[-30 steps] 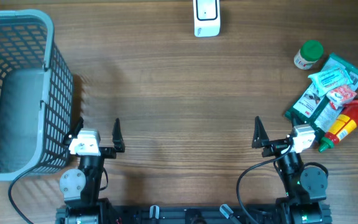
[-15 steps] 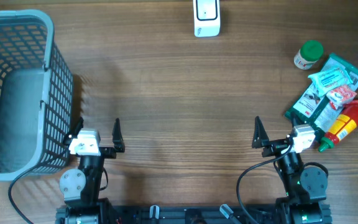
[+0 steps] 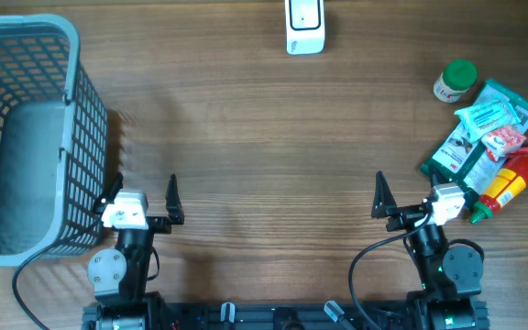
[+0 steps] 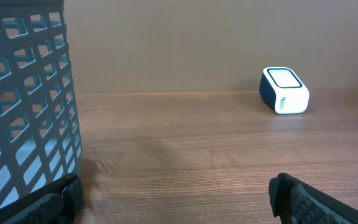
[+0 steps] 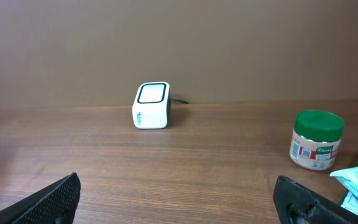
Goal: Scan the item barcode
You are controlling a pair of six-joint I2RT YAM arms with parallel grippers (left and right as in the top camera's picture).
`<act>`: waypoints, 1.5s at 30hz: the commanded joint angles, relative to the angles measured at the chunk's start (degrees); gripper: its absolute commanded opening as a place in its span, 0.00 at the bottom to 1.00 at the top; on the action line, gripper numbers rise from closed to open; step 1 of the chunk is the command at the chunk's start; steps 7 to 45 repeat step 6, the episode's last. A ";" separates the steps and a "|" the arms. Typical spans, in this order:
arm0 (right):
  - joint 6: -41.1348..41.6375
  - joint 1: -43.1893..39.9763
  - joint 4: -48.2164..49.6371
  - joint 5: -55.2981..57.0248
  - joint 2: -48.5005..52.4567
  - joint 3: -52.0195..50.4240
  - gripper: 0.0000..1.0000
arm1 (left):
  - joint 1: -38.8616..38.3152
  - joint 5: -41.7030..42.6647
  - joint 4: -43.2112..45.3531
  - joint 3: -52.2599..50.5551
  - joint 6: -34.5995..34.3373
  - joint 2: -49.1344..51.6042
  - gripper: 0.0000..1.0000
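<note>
Presently, on the tabletop (image 3: 264,137):

- Scanner (image 3: 304,26): white with a pale, dark-rimmed top, at the middle of the far edge, well apart from both arms.
- Items, clustered at the right edge: a green-lidded jar (image 3: 455,81) standing upright; green and white pouches (image 3: 473,137) overlapping one another; a red and yellow bottle (image 3: 507,181) lying on its side against the pouches.
- Right gripper (image 3: 409,194): near the front edge, jaws spread wide and holding nothing. The pile lies just beside it, toward the right edge, outside the jaws.
- Left gripper (image 3: 145,188): near the front edge, jaws also wide apart and holding nothing, well apart from the items.
- Basket (image 3: 71,55): grey lattice, in the left far corner, reaching down to just beside the left gripper.

Views compared: the overhead shows the whole pile. The right wrist view catches only the jar, with its label legible, and a pouch corner, plus the scanner's cable. The left wrist view shows the basket wall and scanner, none of the items.
</note>
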 commanded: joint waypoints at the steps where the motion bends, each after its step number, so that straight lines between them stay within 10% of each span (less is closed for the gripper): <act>1: -0.83 0.13 0.15 -0.90 -0.76 -0.09 1.00 | 0.33 -0.50 0.00 -0.48 -0.76 -0.52 1.00; 45: -0.83 0.13 0.15 -0.90 -0.76 -0.09 1.00 | 0.33 -0.50 0.00 -0.48 -0.79 -0.52 1.00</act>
